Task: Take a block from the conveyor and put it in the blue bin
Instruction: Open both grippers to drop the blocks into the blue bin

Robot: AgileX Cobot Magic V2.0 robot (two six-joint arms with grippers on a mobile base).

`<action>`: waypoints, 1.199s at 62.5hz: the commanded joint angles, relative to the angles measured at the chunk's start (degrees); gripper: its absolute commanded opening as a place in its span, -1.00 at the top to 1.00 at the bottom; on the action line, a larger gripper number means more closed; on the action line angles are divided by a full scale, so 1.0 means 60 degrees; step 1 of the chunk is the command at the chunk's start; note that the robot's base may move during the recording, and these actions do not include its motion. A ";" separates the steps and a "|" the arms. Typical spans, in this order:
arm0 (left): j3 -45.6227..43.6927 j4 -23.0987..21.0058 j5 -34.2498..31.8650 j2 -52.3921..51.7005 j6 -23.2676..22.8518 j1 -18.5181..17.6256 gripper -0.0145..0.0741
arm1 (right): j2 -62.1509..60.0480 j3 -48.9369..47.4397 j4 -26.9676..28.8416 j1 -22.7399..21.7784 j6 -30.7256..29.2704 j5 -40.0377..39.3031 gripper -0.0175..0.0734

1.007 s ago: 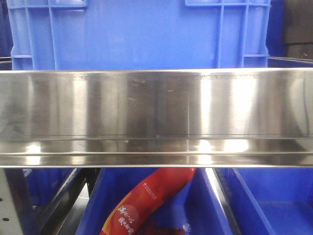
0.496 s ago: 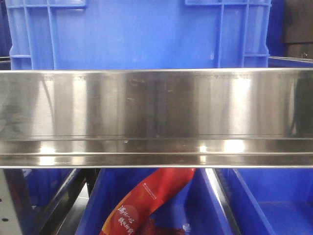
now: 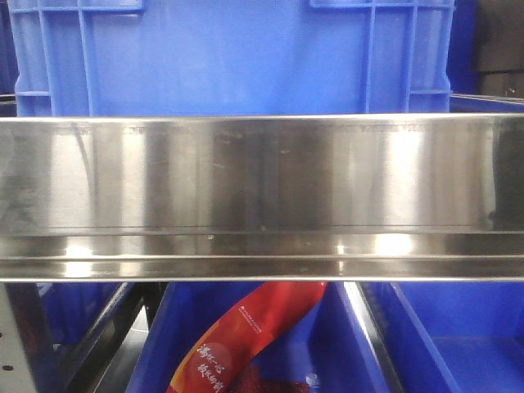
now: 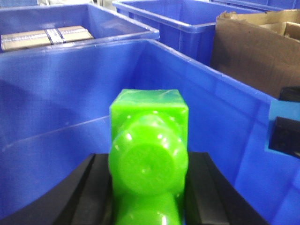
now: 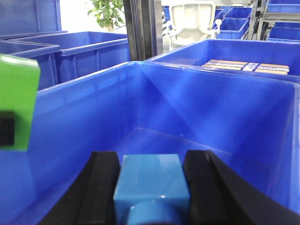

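In the left wrist view, my left gripper [image 4: 148, 161] is shut on a bright green block [image 4: 149, 110], holding it over the inside of a blue bin [image 4: 56, 93]. In the right wrist view, my right gripper [image 5: 151, 159] is shut on a light blue block [image 5: 151, 183] above the same blue bin [image 5: 215, 108]. Each wrist view catches the other arm's block at its edge: the green block [image 5: 16, 105] at the left, the light blue block [image 4: 283, 124] at the right. The conveyor is out of view.
A wide stainless steel panel [image 3: 262, 188] fills the front view, with a blue crate [image 3: 229, 57] behind it and a red packet [image 3: 246, 332] in a lower blue bin. Neighbouring blue bins hold cardboard boxes [image 4: 44, 37] [image 5: 246, 67]. A brown carton [image 4: 258, 51] stands at the right.
Only the reflections on the steel panel have shifted slightly. Nothing else in the front view has moved.
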 commanded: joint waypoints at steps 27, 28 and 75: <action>-0.0062 -0.0418 -0.0062 -0.1371 -0.0037 -0.0056 0.33 | -0.1331 -0.0931 -0.0036 -0.0010 -0.0025 0.1467 0.20; -0.0062 -0.0418 -0.0062 -0.1451 -0.0037 -0.0056 0.42 | -0.1395 -0.0931 -0.0036 -0.0010 -0.0025 0.1490 0.32; 0.5641 -0.0320 -0.1277 -0.6412 -0.0074 0.0523 0.92 | -0.5624 0.4073 -0.0036 -0.1594 -0.0025 0.0432 0.97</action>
